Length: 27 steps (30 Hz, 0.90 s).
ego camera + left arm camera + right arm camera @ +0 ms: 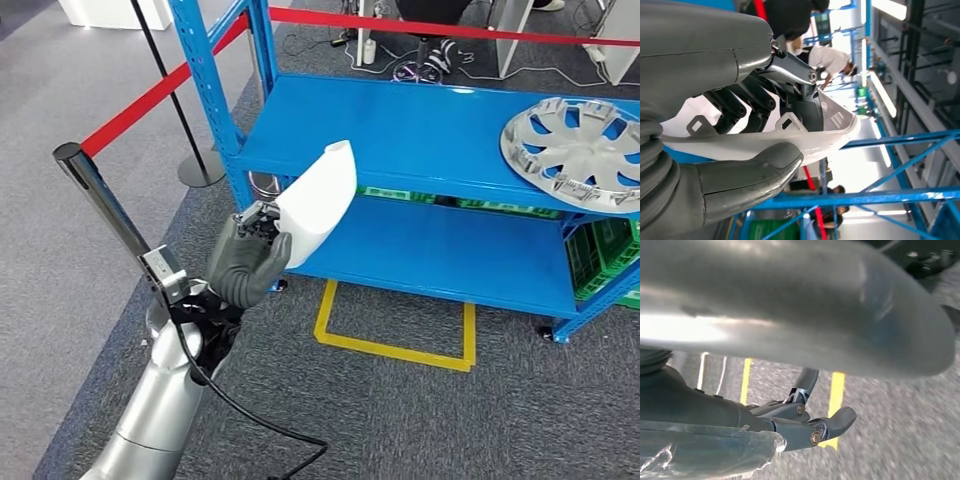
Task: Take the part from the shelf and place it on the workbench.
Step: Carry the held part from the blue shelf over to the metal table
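The left hand (245, 262), dark grey with a thick thumb, is clamped on the white curved plastic part (317, 205). In the left wrist view the thumb (749, 172) presses on the smooth outer side of the part (753, 142) and the dark fingers (753, 102) hook into the hollow inner side. The part is up in the air, just in front of the blue metal shelf (392, 130), not resting on it. No table can be seen from here.

The right hand (806, 427) is low over the grey carpet floor (885, 430) with its fingers stretched out and nothing in them.

The part looks smooth and slippery, and the hand holds it only at one end, so the long end could tip down or slide out if the arm swings fast. It could also bump the blue upright post (207, 80) or the shelf edge when the robot turns away.

The part is thin like a shell, rounded outside, with little tabs inside. On the shelf lies a round silver wheel cover (577, 150), shiny with cut-out spokes. A yellow tape square (392, 345) marks the floor
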### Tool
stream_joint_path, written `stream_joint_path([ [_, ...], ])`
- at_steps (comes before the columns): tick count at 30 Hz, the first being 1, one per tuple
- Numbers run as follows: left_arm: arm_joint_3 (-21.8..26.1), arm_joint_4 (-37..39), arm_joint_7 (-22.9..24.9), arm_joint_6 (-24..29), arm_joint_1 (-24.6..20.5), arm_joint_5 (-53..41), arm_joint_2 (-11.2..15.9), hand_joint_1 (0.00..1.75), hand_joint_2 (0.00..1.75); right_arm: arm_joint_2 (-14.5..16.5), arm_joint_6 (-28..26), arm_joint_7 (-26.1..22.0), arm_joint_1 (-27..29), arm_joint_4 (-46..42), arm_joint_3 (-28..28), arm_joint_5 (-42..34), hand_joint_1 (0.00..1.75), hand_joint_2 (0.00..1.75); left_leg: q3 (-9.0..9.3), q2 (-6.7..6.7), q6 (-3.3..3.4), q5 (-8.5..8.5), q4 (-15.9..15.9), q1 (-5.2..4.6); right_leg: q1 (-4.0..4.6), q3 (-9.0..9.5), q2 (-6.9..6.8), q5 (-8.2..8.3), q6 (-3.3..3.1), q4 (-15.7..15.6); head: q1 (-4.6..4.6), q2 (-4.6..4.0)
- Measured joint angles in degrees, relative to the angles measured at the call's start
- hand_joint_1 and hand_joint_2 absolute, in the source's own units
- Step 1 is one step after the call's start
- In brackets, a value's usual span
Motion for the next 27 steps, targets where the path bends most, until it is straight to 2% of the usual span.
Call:
stream_joint_path([
  [1,-0.25,0.52,-0.07,-0.26,0.09,-0.20,0.01,1.75,1.75,0.00,0.78,0.27,0.03,0.00,0.04,0.00,0.00,0.00,-0.16,0.00,-0.08,-0.60,2.51,0.04,0.02,-0.87,-0.07,0.63,0.03,0.04,0.00,0.00],
  [2,-0.68,1.16,-0.20,-0.43,0.18,-0.43,0.02,1.75,1.75,0.00,1.69,0.48,0.06,0.00,0.05,0.00,0.00,0.00,0.54,0.00,-0.06,0.06,3.27,0.06,0.03,-1.73,-0.14,1.29,0.08,0.07,0.00,0.00],
  [3,-1.20,1.79,-0.35,-0.48,0.24,-0.67,0.02,1.75,1.75,0.01,2.46,0.62,0.07,0.00,0.05,0.00,0.00,0.00,2.20,0.00,0.07,1.52,2.01,0.06,0.05,-2.54,-0.20,1.93,0.15,0.09,-0.01,0.00],
  [4,-1.78,2.34,-0.51,-0.45,0.26,-0.87,-0.02,1.75,1.75,0.02,3.01,0.68,0.06,0.00,0.05,0.00,0.00,0.00,4.75,0.00,0.30,2.96,-0.92,0.03,0.06,-3.25,-0.21,2.55,0.24,0.10,-0.01,0.00],
  [5,-2.30,2.75,-0.64,-0.40,0.23,-0.98,-0.09,1.75,1.75,0.04,3.36,0.67,0.05,-0.01,0.05,0.00,0.00,0.00,7.96,0.00,0.63,3.71,-4.92,-0.05,0.11,-3.86,-0.19,3.14,0.40,0.11,-0.02,0.00],
  [6,-2.68,3.03,-0.78,-0.26,0.15,-0.96,-0.19,1.75,1.75,0.08,3.51,0.44,0.05,-0.01,0.05,0.00,0.00,0.00,11.06,0.00,1.00,3.57,-9.32,-0.17,0.15,-4.35,-0.18,3.75,0.64,0.12,0.00,0.00],
  [7,-2.96,3.27,-0.92,-0.04,0.06,-0.78,-0.29,1.75,1.75,0.12,3.57,-0.01,0.07,-0.02,0.04,0.00,0.00,0.00,13.22,-0.01,1.31,3.18,-12.60,-0.34,0.13,-4.70,-0.17,4.41,0.93,-0.01,0.03,0.00],
  [8,-3.10,3.50,-1.05,0.27,0.01,-0.40,-0.34,1.75,1.75,0.16,3.51,-0.67,0.10,-0.02,0.01,0.00,0.00,0.00,14.36,-0.02,1.61,2.83,-14.69,-0.52,0.07,-4.96,-0.19,5.13,1.26,-0.27,0.00,0.00],
  [10,-3.09,4.05,-1.18,0.92,0.12,0.58,-0.25,1.75,1.75,0.20,3.16,-2.09,0.21,-0.02,-0.36,0.00,0.00,0.00,13.98,0.09,2.19,3.71,-15.89,-0.61,-0.11,-5.36,-0.15,6.27,1.93,-0.98,-0.08,0.00],
  [11,-3.01,4.34,-1.19,1.11,0.20,0.97,-0.19,1.75,1.75,0.21,2.96,-2.54,0.30,-0.02,-0.59,0.00,0.00,0.00,13.55,0.18,2.59,4.45,-16.16,-0.52,-0.12,-5.74,-0.10,5.59,2.21,-0.70,-0.10,0.00],
  [12,-2.91,4.63,-1.19,1.24,0.25,1.24,-0.15,1.75,1.75,0.22,2.83,-2.81,0.39,-0.02,-0.81,0.00,0.00,0.00,13.02,0.26,2.95,5.23,-16.42,-0.38,-0.10,-6.38,-0.06,3.73,2.43,0.77,0.02,0.00],
  [13,-2.82,4.90,-1.19,1.30,0.28,1.39,-0.13,1.75,1.75,0.22,2.77,-2.95,0.44,-0.02,-0.94,0.00,0.00,0.00,12.44,0.34,3.20,5.94,-16.54,-0.24,-0.10,-7.27,-0.03,0.91,2.59,3.52,0.14,0.00],
  [14,-2.75,5.14,-1.19,1.33,0.33,1.45,-0.11,1.75,1.75,0.22,2.75,-3.06,0.44,-0.02,-1.03,0.00,0.00,0.00,11.71,0.32,3.37,6.58,-16.52,-0.22,-0.08,-8.18,-0.04,-2.22,2.75,7.37,0.24,0.00],
  [15,-2.69,5.35,-1.19,1.35,0.38,1.50,-0.09,1.75,1.75,0.22,2.74,-3.12,0.41,-0.02,-1.13,0.00,0.00,0.00,10.96,0.33,3.38,7.18,-16.48,-0.20,-0.11,-8.94,-0.05,-4.58,2.93,11.43,0.33,0.00],
  [16,-2.66,5.59,-1.19,1.35,0.43,1.55,-0.06,1.75,1.75,0.22,2.74,-3.16,0.37,-0.02,-1.24,0.00,0.00,0.00,10.17,0.36,3.29,7.76,-16.37,-0.18,-0.16,-9.20,-0.05,-5.52,3.14,14.55,0.34,0.00],
  [17,-2.65,5.83,-1.19,1.34,0.46,1.60,-0.01,1.75,1.75,0.22,2.74,-3.18,0.36,-0.02,-1.37,0.00,0.00,0.00,9.34,0.37,3.13,8.30,-16.19,-0.10,-0.25,-8.68,-0.05,-5.05,3.36,16.08,0.35,0.00],
  [18,-2.64,6.06,-1.19,1.33,0.47,1.66,0.07,1.75,1.75,0.22,2.73,-3.18,0.36,-0.02,-1.50,0.00,0.00,0.00,8.46,0.38,2.88,8.77,-15.91,0.05,-0.39,-7.24,-0.07,-3.56,3.62,15.63,0.38,0.00],
  [19,-2.62,6.27,-1.19,1.33,0.47,1.70,0.15,1.75,1.75,0.22,2.72,-3.18,0.34,-0.02,-1.62,0.00,0.00,0.00,7.57,0.37,2.56,9.17,-15.45,0.24,-0.62,-4.86,-0.08,-1.92,3.97,13.24,0.38,0.00],
  [20,-2.58,6.40,-1.19,1.33,0.46,1.73,0.23,1.75,1.75,0.28,2.72,-3.18,0.26,-0.05,-1.72,0.00,0.00,0.00,6.64,0.34,2.16,9.47,-14.87,0.28,-0.75,-1.98,0.02,-1.54,4.55,9.69,0.44,0.00],
  [21,-2.53,6.47,-1.20,1.33,0.44,1.73,0.27,1.75,1.75,0.35,2.72,-3.20,0.13,-0.07,-1.79,0.00,0.00,0.00,5.80,0.31,1.78,9.69,-14.16,0.29,-0.87,0.66,0.22,-2.01,4.71,5.98,0.54,0.00],
  [22,-2.49,6.52,-1.21,1.33,0.43,1.74,0.27,1.75,1.75,0.43,2.72,-3.23,0.01,-0.09,-1.83,0.00,0.00,0.00,5.17,0.26,1.45,9.95,-13.55,0.20,-0.96,2.37,0.41,-2.91,4.66,3.32,0.54,0.00],
  [23,-2.46,6.55,-1.22,1.33,0.43,1.74,0.28,1.75,1.75,0.51,2.71,-3.25,-0.08,-0.12,-1.85,0.00,0.00,0.00,4.70,0.21,1.16,10.27,-13.14,0.06,-0.91,3.03,0.61,-3.87,4.41,2.08,0.55,0.00],
  [25,-2.45,6.67,-1.23,1.33,0.46,1.75,0.32,1.75,1.75,0.55,2.69,-3.25,-0.02,-0.11,-1.87,0.00,0.00,0.00,4.11,0.14,0.76,10.81,-12.82,0.06,-0.94,2.21,0.62,-3.62,3.25,2.45,0.42,0.00],
  [26,-2.45,6.74,-1.23,1.33,0.48,1.75,0.37,1.75,1.75,0.56,2.69,-3.24,0.03,-0.11,-1.88,0.00,0.00,0.00,3.61,0.14,0.51,10.17,-12.32,0.10,-0.92,1.61,0.55,-3.28,2.72,2.73,0.36,0.00],
  [27,-2.45,6.80,-1.23,1.35,0.49,1.75,0.42,1.75,1.75,0.56,2.70,-3.27,0.08,-0.11,-1.89,0.00,0.00,0.00,2.85,0.15,0.26,8.52,-10.88,0.16,-0.93,0.95,0.45,-2.83,2.12,2.85,0.21,0.00],
])
